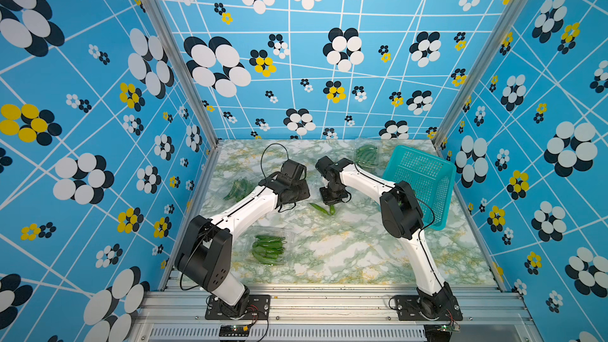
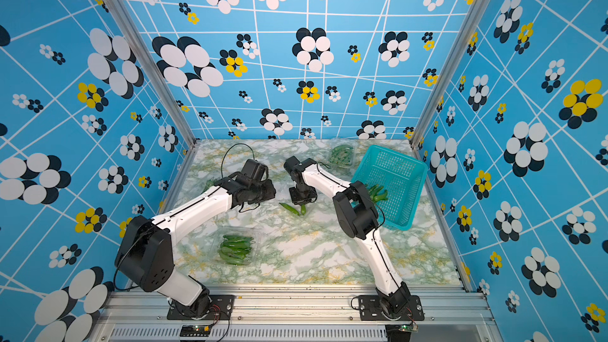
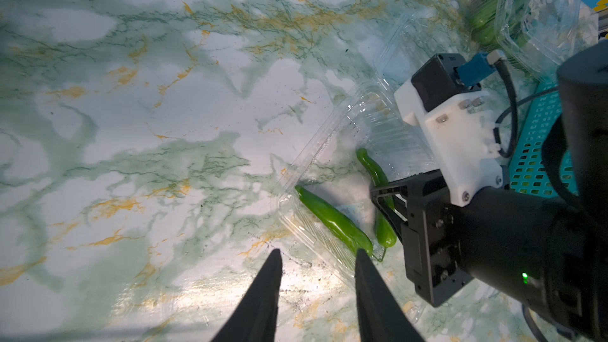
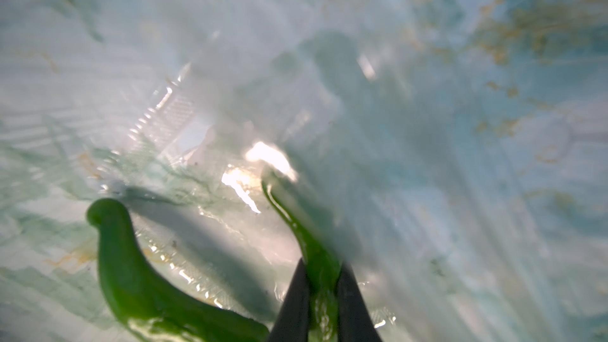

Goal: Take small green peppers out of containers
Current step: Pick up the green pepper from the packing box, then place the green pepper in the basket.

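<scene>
Right up at the lens, the right claw (image 4: 323,266) is seen pinched on the gripped pepper (image 4: 297,225). Its dark fingers are pressed against the thicker body, and the thin curved end is left sticking out beyond the tips, long axis in line with the fingers. Just beside it a second pepper (image 4: 131,274) is lying loose, and both are found inside the open clamshell (image 3: 358,116), a clear ribbed tray at the middle of the tabletop (image 1: 329,251). From the left wrist, the second pepper (image 3: 332,222) is shown stretched along the tray's rim, one end almost touching a finger of the left claw (image 3: 318,253), whose fingers are held spread with nothing visibly between them. In a top view the second pepper (image 1: 319,208) is laid slantwise, far-left to near-right, while the gripped pepper (image 1: 332,209) is pointed roughly toward the front edge, under the right claw. On to the other containers: the front clamshell (image 1: 268,248) is packed with peppers laid mostly crosswise. The far clamshell (image 1: 367,154) by the back wall is filled too, and a third clamshell (image 1: 238,189) with peppers is half hidden behind the left arm. A few basket peppers (image 2: 378,192) are seen in the teal basket (image 2: 394,172), partly masked by the right arm.
</scene>
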